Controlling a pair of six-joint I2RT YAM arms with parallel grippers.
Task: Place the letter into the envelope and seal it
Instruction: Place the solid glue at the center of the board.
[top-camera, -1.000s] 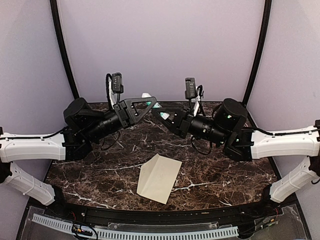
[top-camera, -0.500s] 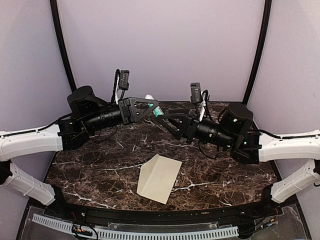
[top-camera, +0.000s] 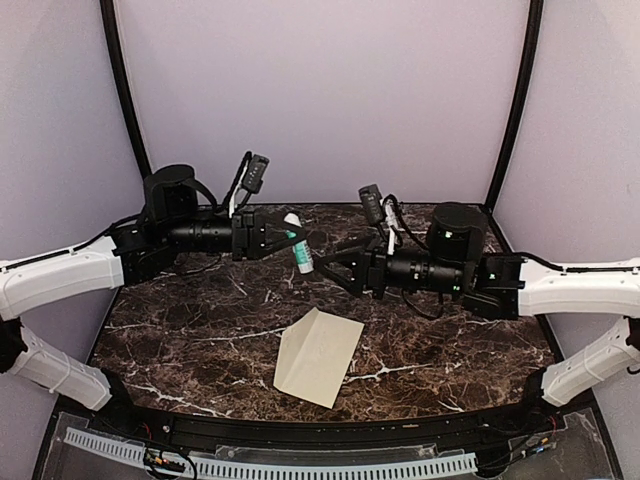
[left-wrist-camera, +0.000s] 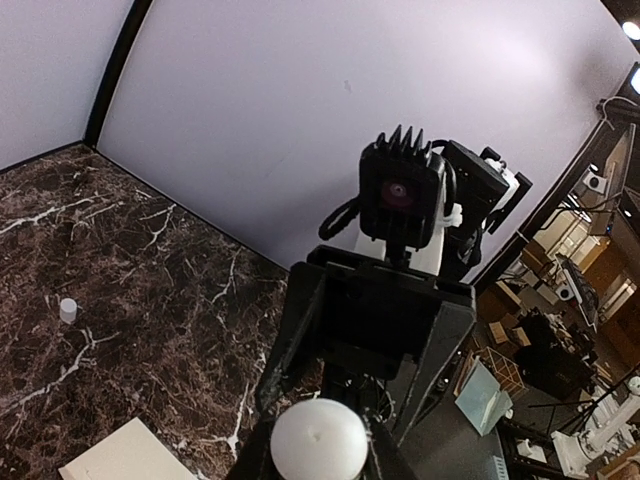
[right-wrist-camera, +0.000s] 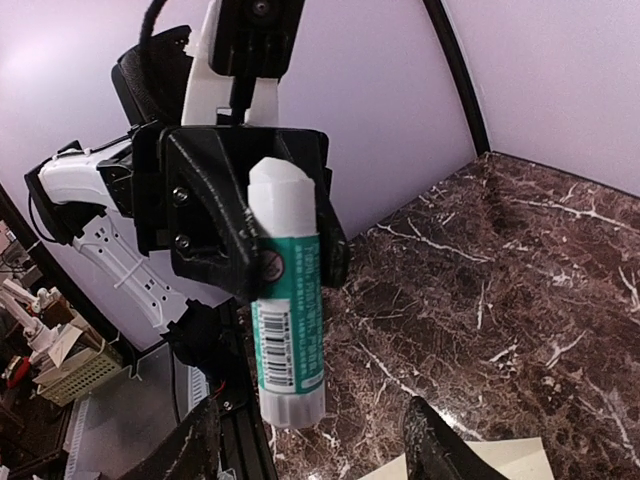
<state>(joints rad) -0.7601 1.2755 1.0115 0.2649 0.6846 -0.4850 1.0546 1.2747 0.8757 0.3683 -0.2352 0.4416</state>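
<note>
The envelope (top-camera: 318, 356) lies flat on the worktop (top-camera: 180, 340), at its middle. Its long axis runs near-to-far, leaning slightly right at the far end. It sits below and nearer than both my claws. My left claw (top-camera: 288, 243) is clamped on a glue stick (top-camera: 299, 252). My right claw (top-camera: 328, 268) stands apart beside it, holding nothing.

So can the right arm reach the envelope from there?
Probably yes. The right gripper is open and empty, hanging just behind the envelope with nothing between them. The left gripper and its glue stick are off to the left of that path.
</note>
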